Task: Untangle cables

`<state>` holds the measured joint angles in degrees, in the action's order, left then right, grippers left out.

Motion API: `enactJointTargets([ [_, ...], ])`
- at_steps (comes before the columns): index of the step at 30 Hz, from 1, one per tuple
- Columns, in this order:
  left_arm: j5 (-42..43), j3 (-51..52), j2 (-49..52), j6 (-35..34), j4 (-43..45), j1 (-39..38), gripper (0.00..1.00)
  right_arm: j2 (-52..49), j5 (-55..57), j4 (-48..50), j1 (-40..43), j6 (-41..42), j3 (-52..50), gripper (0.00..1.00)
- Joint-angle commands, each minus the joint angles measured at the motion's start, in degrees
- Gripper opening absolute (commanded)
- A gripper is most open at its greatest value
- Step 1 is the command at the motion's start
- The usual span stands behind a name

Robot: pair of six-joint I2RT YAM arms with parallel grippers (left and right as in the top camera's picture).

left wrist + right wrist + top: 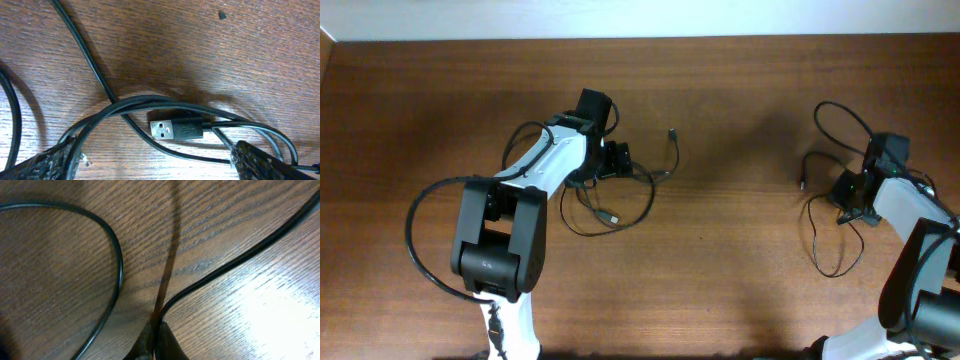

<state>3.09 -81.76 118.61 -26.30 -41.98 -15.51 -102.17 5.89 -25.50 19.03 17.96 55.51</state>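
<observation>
Textured fingertips (50,162) of the left gripper (155,152) stand wide apart and hold nothing. Between them a USB plug (176,129) lies flat on the wooden table (240,50). Loops of its black cable (130,102) cross just ahead of and beneath the plug. At the right gripper (156,339) the jaws are together, pinching a second cable (235,260) at the tips; that cord runs ahead and to the right. A further cord run (116,265) curves to the left of the fingers, untouched.
</observation>
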Motion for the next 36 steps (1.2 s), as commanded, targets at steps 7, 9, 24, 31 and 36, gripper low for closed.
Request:
enactJointTargets([
  [7, -0.98, 2.16, 2.91, 0.28, -0.50, 0.57, 0.99, 2.05, -2.32, -18.05, 0.48, -1.66, 6.84, 0.86],
  [9, -0.98, 2.16, 2.91, 0.28, -0.52, 0.57, 0.99, 0.68, -2.75, -17.77, 0.42, -1.62, 6.34, 0.97],
  [24, -0.98, 2.16, 2.91, 0.28, -0.50, 0.57, 0.99, -4.07, 3.56, -12.26, -6.58, -1.66, 5.01, 0.04],
  [31, -0.98, 2.16, 2.91, 0.28, -0.50, 0.57, 0.99, -4.04, -0.04, -28.83, -3.45, -5.57, 33.07, 0.04],
  [36, -0.98, 2.16, 2.91, 0.28, -0.50, 0.57, 0.99, -5.64, 0.61, -24.87, -3.19, -5.99, 32.76, 0.04],
])
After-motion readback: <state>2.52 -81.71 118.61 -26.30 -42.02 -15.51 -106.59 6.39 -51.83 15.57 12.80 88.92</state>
